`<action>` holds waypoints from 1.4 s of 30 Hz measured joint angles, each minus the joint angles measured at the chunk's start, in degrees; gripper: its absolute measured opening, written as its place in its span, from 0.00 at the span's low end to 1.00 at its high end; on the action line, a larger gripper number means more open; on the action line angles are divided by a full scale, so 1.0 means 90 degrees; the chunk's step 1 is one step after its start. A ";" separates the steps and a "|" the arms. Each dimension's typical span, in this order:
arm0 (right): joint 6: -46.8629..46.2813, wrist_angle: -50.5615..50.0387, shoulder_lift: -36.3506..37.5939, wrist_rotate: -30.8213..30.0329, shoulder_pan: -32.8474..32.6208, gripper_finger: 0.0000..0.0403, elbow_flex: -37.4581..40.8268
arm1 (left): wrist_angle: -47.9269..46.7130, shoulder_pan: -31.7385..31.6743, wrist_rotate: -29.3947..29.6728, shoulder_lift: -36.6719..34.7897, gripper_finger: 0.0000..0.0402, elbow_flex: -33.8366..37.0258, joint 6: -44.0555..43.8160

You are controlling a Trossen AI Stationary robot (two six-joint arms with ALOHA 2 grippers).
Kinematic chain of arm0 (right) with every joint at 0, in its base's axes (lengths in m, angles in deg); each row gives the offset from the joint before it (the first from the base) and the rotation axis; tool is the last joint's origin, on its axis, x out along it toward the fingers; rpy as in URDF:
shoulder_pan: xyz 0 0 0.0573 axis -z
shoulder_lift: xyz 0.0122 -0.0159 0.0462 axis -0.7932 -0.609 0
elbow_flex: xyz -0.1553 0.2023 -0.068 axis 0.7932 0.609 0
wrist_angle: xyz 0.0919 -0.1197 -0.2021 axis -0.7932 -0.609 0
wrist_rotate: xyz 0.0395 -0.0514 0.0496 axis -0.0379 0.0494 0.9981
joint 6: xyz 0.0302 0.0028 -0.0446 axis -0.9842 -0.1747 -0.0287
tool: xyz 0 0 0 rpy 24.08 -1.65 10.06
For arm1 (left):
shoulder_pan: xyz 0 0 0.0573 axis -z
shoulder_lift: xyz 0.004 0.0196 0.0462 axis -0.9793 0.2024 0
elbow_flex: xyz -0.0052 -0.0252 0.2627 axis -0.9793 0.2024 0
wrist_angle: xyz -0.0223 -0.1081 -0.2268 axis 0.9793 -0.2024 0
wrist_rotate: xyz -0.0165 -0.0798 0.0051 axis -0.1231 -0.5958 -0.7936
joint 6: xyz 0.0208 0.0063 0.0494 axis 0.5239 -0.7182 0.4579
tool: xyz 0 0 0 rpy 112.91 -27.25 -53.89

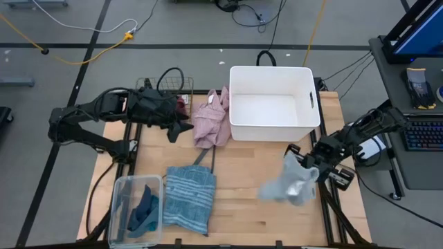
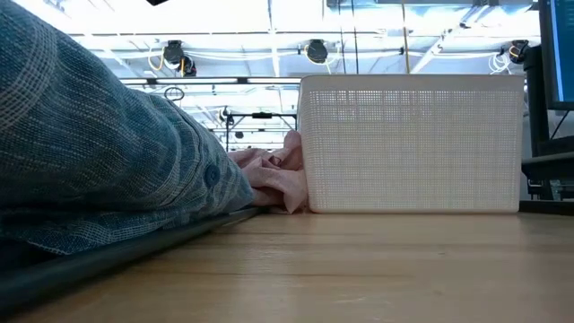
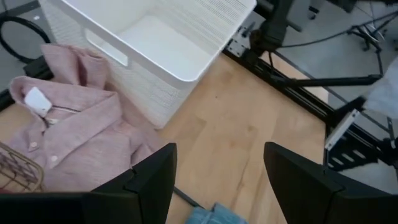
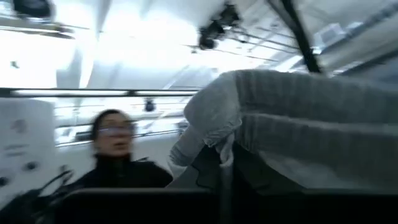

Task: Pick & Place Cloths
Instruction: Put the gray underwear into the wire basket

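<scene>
Grey cloth [image 1: 291, 185] hangs from the right gripper [image 1: 309, 168], jaws clenched on it, near the white basket [image 1: 239, 126].
Probably bound for that basket; left gripper [image 1: 181, 128] moves, jaws released, beside the pink shirt [image 1: 211, 123] on the worktop [image 1: 242, 207].

A pink shirt [image 1: 211, 119], a blue-striped cloth [image 1: 190, 198], a pale grey cloth [image 1: 291, 183], a white bin [image 1: 273, 128].

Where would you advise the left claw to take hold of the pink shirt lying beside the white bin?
Probably the pink shirt's bunched collar end, from straight above: raised folds there give something to pinch, and the white bin blocks a sideways approach.
</scene>
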 joint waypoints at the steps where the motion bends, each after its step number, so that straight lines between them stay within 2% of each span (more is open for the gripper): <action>1: -0.0011 0.0041 0.0002 0.0120 -0.0009 0.01 0.0000 | 0.0000 0.0047 -0.0003 0.0000 0.61 0.0000 0.0009; 9: -0.0006 0.0027 -0.0210 0.0109 -0.0012 0.01 0.0000 | 0.0005 0.0416 -0.0001 0.0046 0.61 0.0000 0.0181; 12: 0.0022 0.0078 -0.0360 -0.0257 -0.0012 0.01 0.0000 | 0.0156 0.0573 0.0005 0.0128 0.61 0.0000 0.0297; 19: 0.0136 0.0080 -0.0707 -0.1438 0.0068 0.01 0.0000 | 0.1746 0.1091 -0.0185 0.0550 0.61 -0.0012 0.0996; 22: 0.0197 0.0083 -0.0813 -0.1977 0.0149 0.01 0.0002 | 0.2687 0.1245 -0.0490 0.0909 0.61 -0.0008 0.1223; 25: 0.0191 0.0090 -0.0962 -0.2207 0.0297 0.01 -0.0037 | 0.3280 0.1373 -0.0856 0.1217 0.61 0.0014 0.1332; 34: -0.0060 0.0086 -0.1415 -0.2190 0.0596 0.01 -0.0333 | 0.5315 0.1448 -0.1640 0.2353 0.61 -0.0004 0.1123; 36: -0.0220 0.0076 -0.1506 -0.2186 0.0639 0.01 -0.0367 | 0.5509 0.1448 -0.1721 0.2520 0.61 0.0002 0.0960; 42: -0.0304 0.0010 -0.1536 -0.2024 0.0705 0.01 -0.0384 | 0.6773 0.1467 -0.2120 0.3076 0.61 -0.0007 0.0704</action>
